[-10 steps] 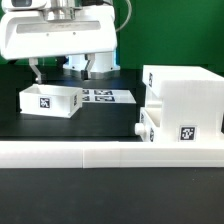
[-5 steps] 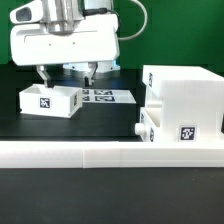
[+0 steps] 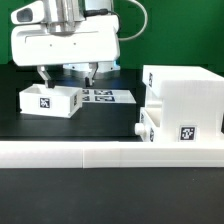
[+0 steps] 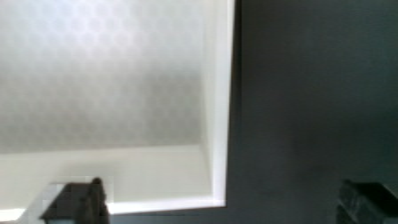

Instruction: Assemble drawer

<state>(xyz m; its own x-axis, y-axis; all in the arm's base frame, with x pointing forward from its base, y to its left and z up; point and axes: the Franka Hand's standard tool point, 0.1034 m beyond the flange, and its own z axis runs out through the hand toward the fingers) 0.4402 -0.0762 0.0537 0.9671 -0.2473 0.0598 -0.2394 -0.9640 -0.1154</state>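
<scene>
Straddling one side wall of the small tray (image 3: 60, 103), the jaws stand released and wide, one fingertip (image 4: 71, 203) over its floor, the other over the dark desk (image 3: 105, 125). Lowering straight and square before pinching should stop that wall skewing. The box casing (image 3: 185, 95) sits well apart, toward the exterior view's right.
</scene>
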